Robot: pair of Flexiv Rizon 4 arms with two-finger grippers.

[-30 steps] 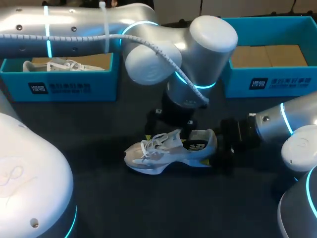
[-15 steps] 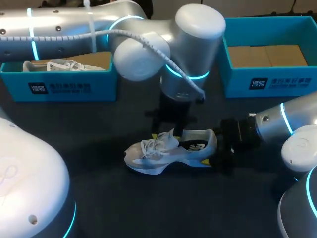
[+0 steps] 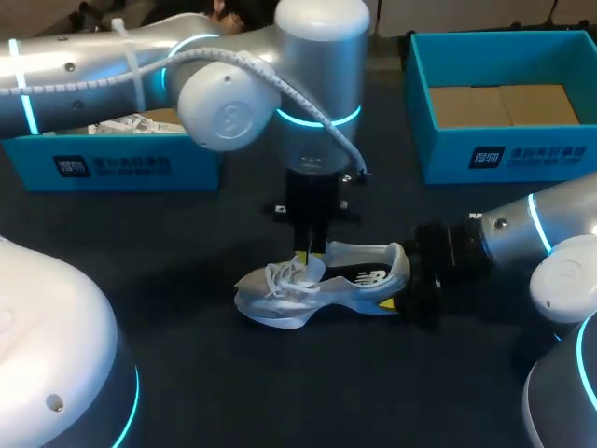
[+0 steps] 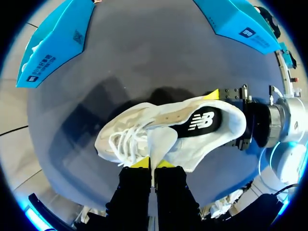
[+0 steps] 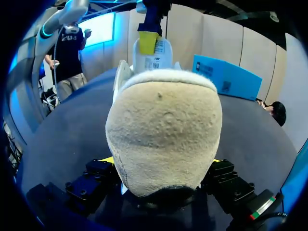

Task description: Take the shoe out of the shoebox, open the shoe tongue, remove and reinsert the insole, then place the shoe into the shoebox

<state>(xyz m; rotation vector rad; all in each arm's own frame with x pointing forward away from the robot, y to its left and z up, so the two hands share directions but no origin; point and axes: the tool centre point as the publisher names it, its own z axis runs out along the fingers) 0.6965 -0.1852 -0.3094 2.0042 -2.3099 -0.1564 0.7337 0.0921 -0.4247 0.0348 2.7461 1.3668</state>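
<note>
Shoe (image 3: 322, 280) lies long-ways across the frame's middle (toe left); our left gripper (image 4: 152, 163) pinches its tongue (image 4: 161, 140) tight, and our right gripper (image 5: 163, 162) squeezes the heel (image 5: 163, 130).

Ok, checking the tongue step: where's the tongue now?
Mid-table in the head view, the tongue stands up from the shoe, pinched in the left gripper; the right gripper holds the heel.

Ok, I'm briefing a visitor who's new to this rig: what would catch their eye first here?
The white shoe lies mid-table, held by both grippers. The left gripper pinches its tongue from above, and the right gripper clamps the heel. Behind it stand two bright blue boxes, the left shoebox and the right shoebox.
</note>
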